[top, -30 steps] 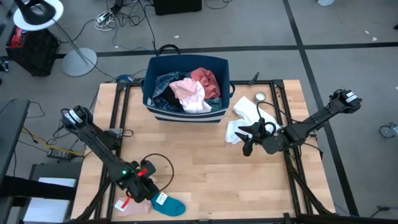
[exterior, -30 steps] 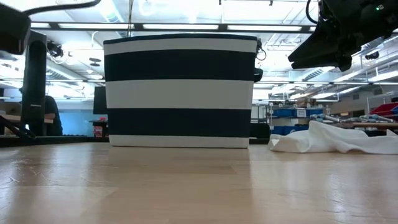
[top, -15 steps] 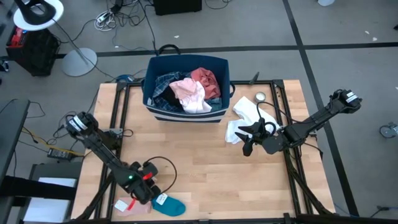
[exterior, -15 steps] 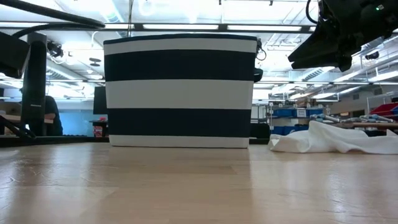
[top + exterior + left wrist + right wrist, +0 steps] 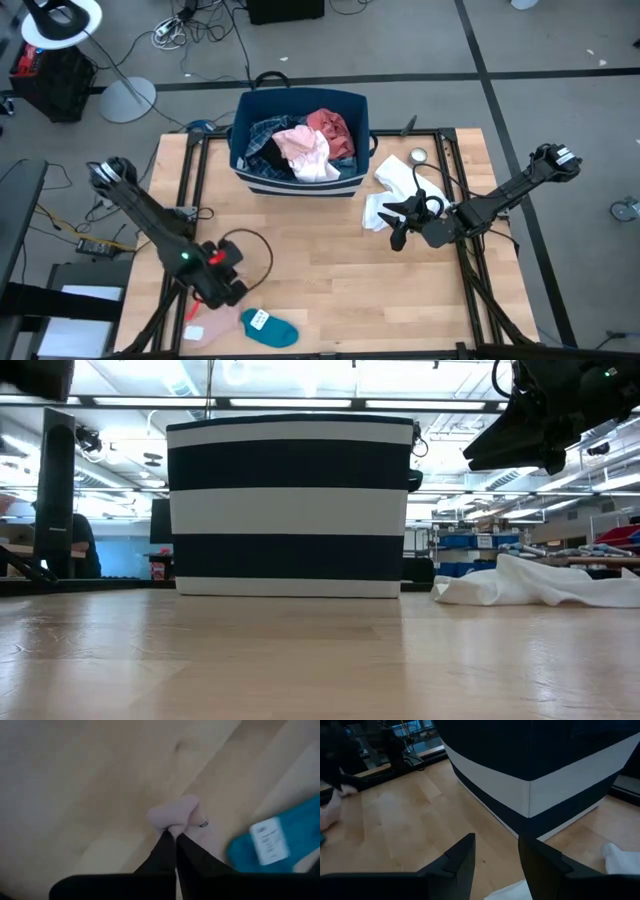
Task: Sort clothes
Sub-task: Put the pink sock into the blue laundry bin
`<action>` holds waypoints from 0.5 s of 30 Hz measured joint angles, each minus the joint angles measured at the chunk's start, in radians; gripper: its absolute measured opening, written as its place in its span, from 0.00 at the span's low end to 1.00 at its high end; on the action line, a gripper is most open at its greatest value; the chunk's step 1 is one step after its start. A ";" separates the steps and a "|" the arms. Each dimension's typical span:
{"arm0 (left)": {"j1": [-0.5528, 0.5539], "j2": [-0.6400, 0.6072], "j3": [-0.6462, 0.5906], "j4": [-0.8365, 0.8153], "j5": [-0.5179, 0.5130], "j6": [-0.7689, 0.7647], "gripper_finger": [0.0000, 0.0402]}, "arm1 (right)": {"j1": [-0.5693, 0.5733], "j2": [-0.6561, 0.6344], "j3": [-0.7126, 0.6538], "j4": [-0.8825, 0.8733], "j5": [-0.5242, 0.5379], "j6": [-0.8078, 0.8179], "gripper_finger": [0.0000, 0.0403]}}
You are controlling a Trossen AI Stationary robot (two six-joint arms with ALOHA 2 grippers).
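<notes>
My left gripper (image 5: 222,298) is near the table's near left corner, shut on a pale pink piece (image 5: 213,324). In the left wrist view the gripper (image 5: 175,836) shows with the pink piece (image 5: 172,817). A teal sock (image 5: 270,328) with a white label lies beside it on the table. My right gripper (image 5: 398,226) is open and empty above a white piece (image 5: 392,190) at the right. The dark blue striped bin (image 5: 245,165) holds a plaid shirt (image 5: 262,135), a pale pink piece (image 5: 305,150) and a coral-red piece (image 5: 330,128). My left gripper pinches a bunched fold of the pale pink piece (image 5: 175,820) between its two shut fingertips, coming from above. The fold stands up at the fingertips. The rest of the piece (image 5: 210,328) trails down toward the table beside the teal sock (image 5: 280,840).
A small round metal tin (image 5: 418,156) sits near the far right corner beside the white piece. The bin stands at the far edge's middle and shows left of the middle in the low view (image 5: 290,505). Bare wood (image 5: 320,250) lies between the two arms.
My left gripper, shut on the pink piece, has risen and drawn back toward the table's far left, leaving the low view's upper left. The pinched fold has come up with it. The teal sock has stayed in place.
</notes>
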 joint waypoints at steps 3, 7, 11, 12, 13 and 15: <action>0.000 -0.065 0.074 -0.123 -0.089 0.000 0.00 | 0.000 0.000 0.000 0.000 0.000 -0.001 0.37; 0.000 -0.104 0.219 -0.312 -0.233 0.029 0.00 | 0.000 0.000 0.000 0.000 0.000 -0.001 0.37; 0.011 -0.107 0.393 -0.513 -0.374 0.075 0.00 | 0.000 0.000 0.000 -0.001 0.001 -0.002 0.37; 0.021 -0.107 0.434 -0.553 -0.397 0.088 0.00 | 0.000 0.000 0.000 0.000 0.001 -0.002 0.37; 0.035 -0.107 0.473 -0.584 -0.417 0.111 0.00 | 0.000 0.000 0.000 -0.001 0.001 -0.002 0.37; 0.068 -0.106 0.545 -0.620 -0.458 0.170 0.00 | 0.000 0.000 0.000 -0.001 0.001 -0.002 0.37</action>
